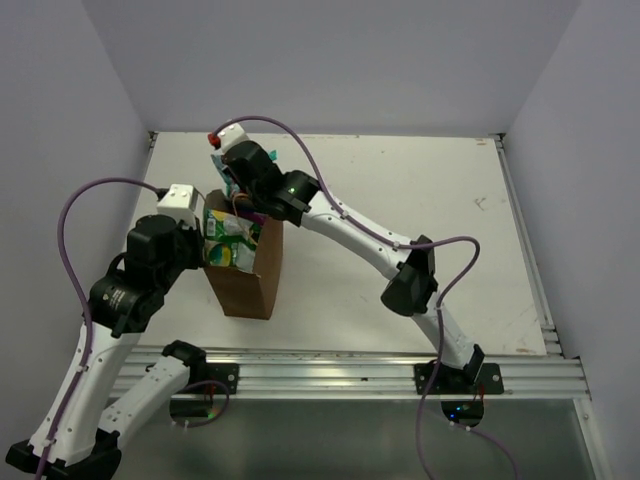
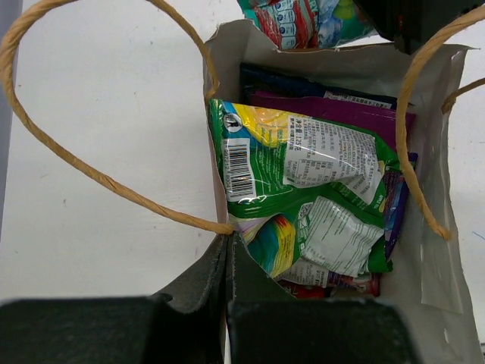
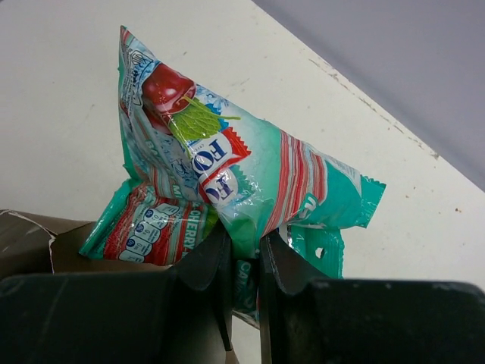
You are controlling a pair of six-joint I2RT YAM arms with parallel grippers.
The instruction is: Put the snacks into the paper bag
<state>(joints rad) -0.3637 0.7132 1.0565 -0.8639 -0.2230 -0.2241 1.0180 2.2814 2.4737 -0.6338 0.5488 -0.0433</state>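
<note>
The brown paper bag [image 1: 245, 285] stands upright between the arms. My left gripper [image 2: 229, 246] is shut on the bag's left rim, where a string handle [image 2: 76, 163] is fixed; it also shows in the top view [image 1: 207, 245]. Inside the bag lie a green packet [image 2: 303, 167], a purple packet [image 2: 333, 106], a dark blue one [image 2: 280, 80] and a red one at the bottom. My right gripper [image 3: 242, 243] is shut on a teal-pink sweet pack [image 3: 258, 167], with a second like it behind, and holds them over the bag's far rim [image 3: 30, 235].
The white table [image 1: 420, 200] reaches to grey walls at the back and sides. A metal rail [image 1: 350, 365] runs along the near edge. The right arm [image 1: 350, 230] stretches across from the right, over the bag's far side.
</note>
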